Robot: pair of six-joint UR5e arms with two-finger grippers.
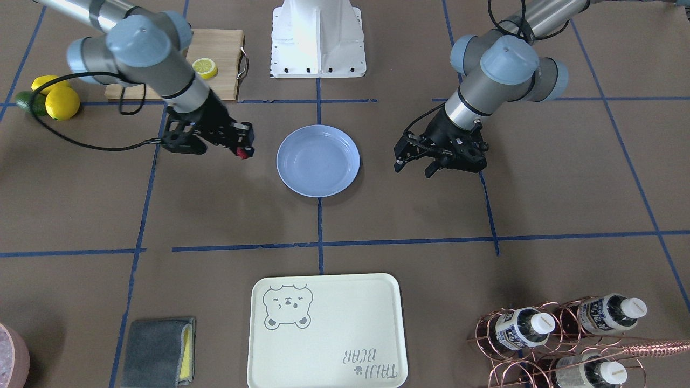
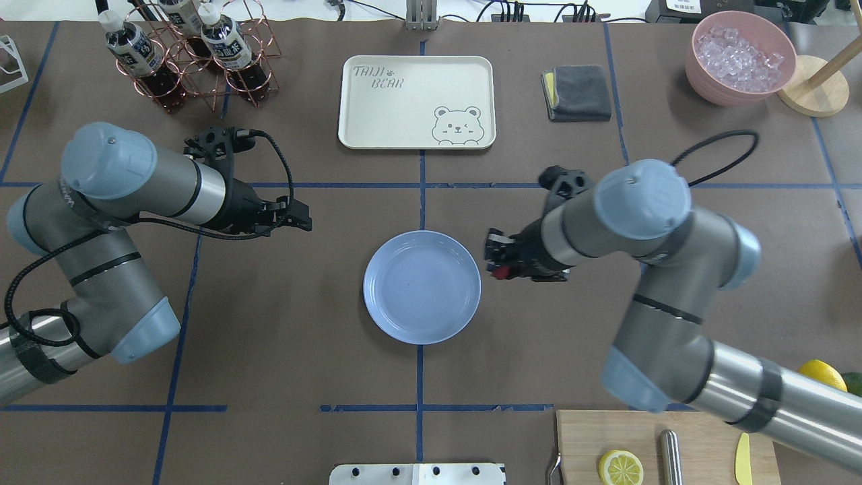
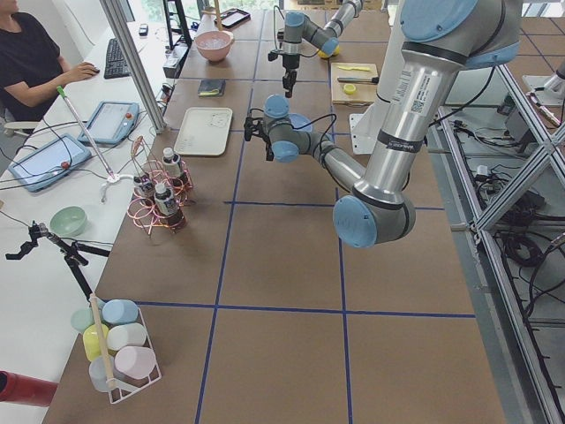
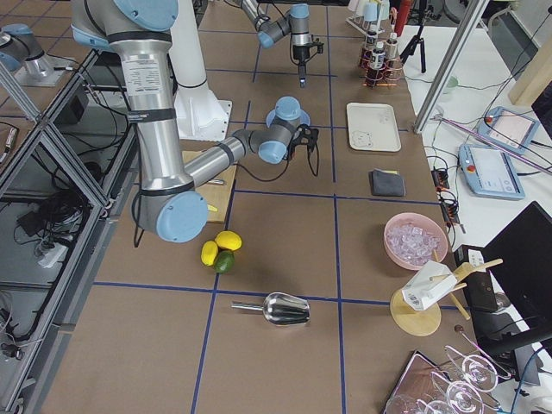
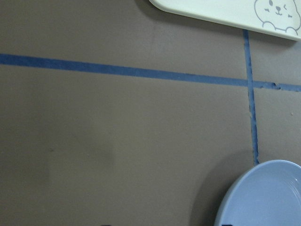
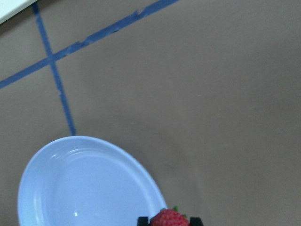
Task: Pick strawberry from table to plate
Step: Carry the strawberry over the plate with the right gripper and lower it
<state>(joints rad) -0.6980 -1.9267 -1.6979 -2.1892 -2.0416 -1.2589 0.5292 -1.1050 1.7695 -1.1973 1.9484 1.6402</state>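
Brown paper crossed by blue tape lines point(image 1: 320, 226) covers the bench point(image 1: 566, 178). Seen from across the bench, a light blue plate point(image 1: 318, 161) sits at the centre with nothing on it. At its 9 o'clock, just off the rim, the robot's right jaws hang above the paper, pinched on a small red strawberry point(image 1: 243, 153). At the plate's 3 o'clock the left jaws hover spread apart, holding nothing. Farther out are a cream bear tray point(image 1: 334, 334) at 6 o'clock and a cutting board point(image 1: 221, 48) with a lemon slice point(image 1: 205, 68) toward 11 o'clock. From overhead the sides swap: the berry is a red spot at the tip of the right jaws at the plate's 3 o'clock, close beside the rim but not over it, and the left jaws sit toward 10 o'clock, well apart. In the two end views the jaws are too small to judge. The left wrist camera sees only paper, tape, a corner of the tray at 1 o'clock and an arc of the plate at 5 o'clock. The right wrist camera shows the strawberry at 6 o'clock of its frame, gripped between two dark jaw tips, with the plate's edge just beside it toward 7 o'clock. By this, the berry appears to be off the bench and the step in hand is the carry to the plate. The next move calls for a short sideways shift until the berry is over the plate's hollow, then a lowering and a release.
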